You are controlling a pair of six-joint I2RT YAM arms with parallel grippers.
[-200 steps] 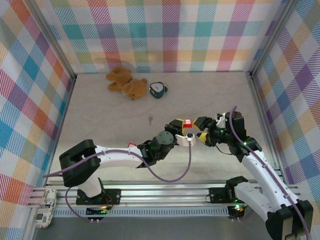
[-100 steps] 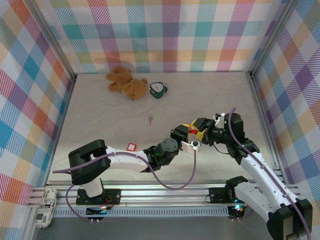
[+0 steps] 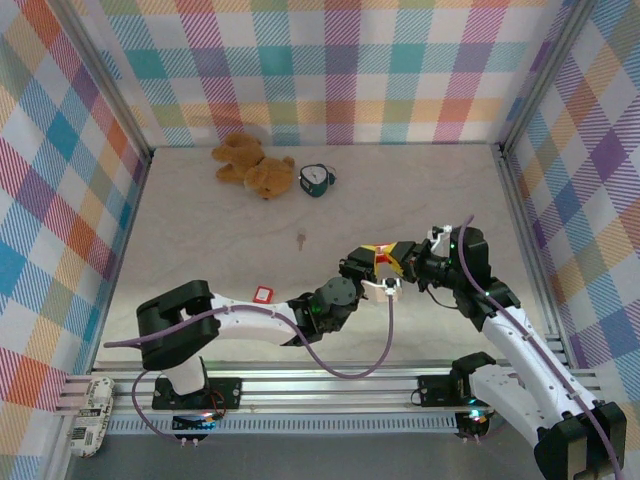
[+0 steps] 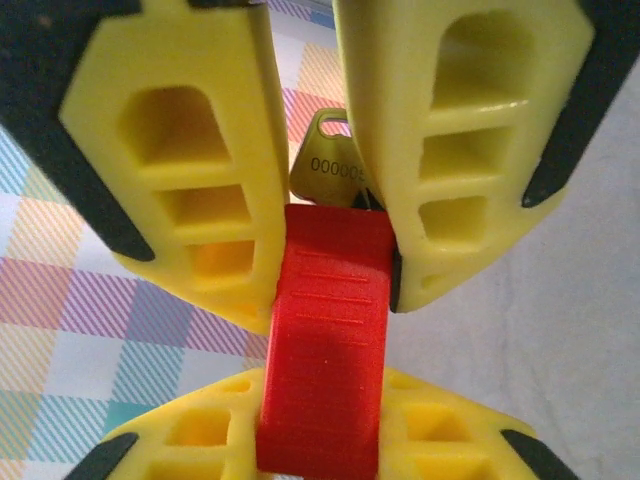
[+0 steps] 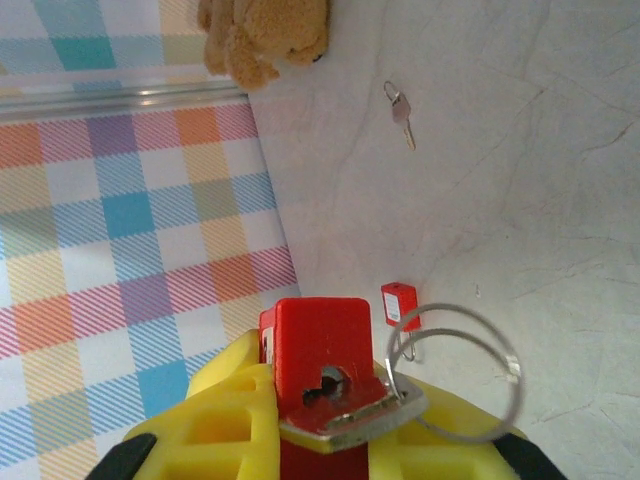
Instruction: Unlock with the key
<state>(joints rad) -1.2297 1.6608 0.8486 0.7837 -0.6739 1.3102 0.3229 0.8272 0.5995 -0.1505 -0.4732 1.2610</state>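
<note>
A red padlock [image 4: 325,330] is held off the table with my left gripper [image 4: 322,405] shut on its lower body. My right gripper [image 5: 330,440] meets it end-on, its yellow fingers [image 4: 470,150] closed around the padlock's far end. The key [image 5: 360,418] sits in the keyhole in that end, its head between the right fingers, with its wire ring [image 5: 470,370] sticking out. Its stamped head [image 4: 325,170] shows between those fingers. From above, the left gripper [image 3: 366,264] and the right gripper [image 3: 403,258] touch at the padlock [image 3: 379,250].
A second red padlock [image 5: 400,303] lies on the table to the left [image 3: 264,294]. A small loose key [image 3: 301,240] rests mid-table. A teddy bear [image 3: 252,165] and a small teal clock [image 3: 317,179] sit at the back. Plaid walls enclose the table.
My right gripper has closed from wide open. The left arm has carried the padlock slightly right and nearer.
</note>
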